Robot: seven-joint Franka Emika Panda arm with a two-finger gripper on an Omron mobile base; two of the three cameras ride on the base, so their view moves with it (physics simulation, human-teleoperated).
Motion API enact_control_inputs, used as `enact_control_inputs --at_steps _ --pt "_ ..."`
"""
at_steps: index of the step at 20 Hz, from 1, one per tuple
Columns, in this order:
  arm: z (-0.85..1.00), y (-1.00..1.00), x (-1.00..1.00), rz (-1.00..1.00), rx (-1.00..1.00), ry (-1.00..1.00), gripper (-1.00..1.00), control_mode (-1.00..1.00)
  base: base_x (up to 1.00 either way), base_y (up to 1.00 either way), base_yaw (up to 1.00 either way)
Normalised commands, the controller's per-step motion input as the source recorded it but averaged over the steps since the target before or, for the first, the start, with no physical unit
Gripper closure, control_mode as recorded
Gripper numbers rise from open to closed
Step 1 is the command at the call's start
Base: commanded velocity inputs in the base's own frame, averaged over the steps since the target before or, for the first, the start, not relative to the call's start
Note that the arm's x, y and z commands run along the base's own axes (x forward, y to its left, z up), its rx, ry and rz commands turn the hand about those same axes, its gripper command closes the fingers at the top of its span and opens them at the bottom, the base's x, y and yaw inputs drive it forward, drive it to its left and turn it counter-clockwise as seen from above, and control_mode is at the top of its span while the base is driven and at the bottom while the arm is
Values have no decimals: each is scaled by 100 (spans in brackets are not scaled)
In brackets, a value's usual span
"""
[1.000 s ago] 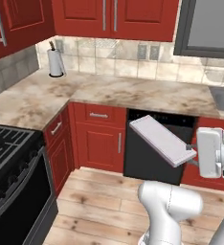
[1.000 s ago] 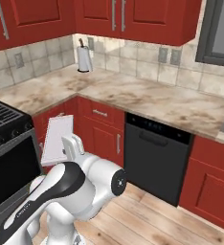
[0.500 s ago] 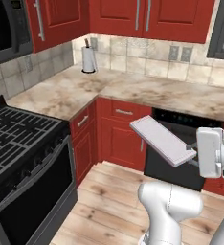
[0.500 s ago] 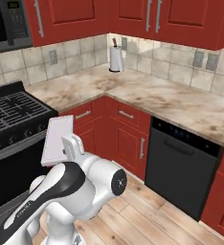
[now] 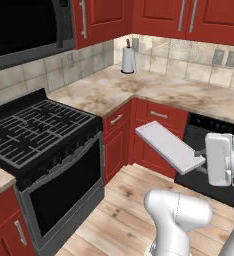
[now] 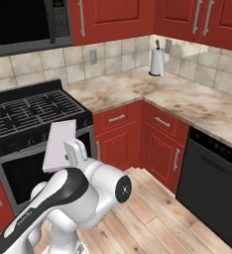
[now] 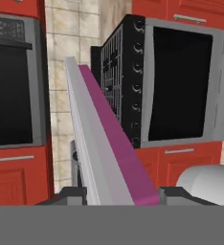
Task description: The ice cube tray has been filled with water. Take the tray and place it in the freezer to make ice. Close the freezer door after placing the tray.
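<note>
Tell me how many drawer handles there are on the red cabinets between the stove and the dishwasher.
2: one drawer handle on the cabinet beside the stove, another past the corner next to the dishwasher. The held ice cube tray may hide more.

Both base views look down from behind the arm, sharing the black gas stove (image 5: 36,130) (image 6: 31,111) (hand view close, rolled sideways)

Uneven rendered light with some shadows; sharp throughout.
</note>
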Motion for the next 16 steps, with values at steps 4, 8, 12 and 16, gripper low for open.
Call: enact_control_inputs --at_steps 4,8,12,16 --pt "0 0 0 0 0 0 100 100 -43 17 36" --pt "0 0 0 0 0 0 100 100 -40 17 37" --pt "0 0 0 0 0 0 100 100 -36 16 36" --pt "0 0 0 0 0 0 100 100 -32 17 35"
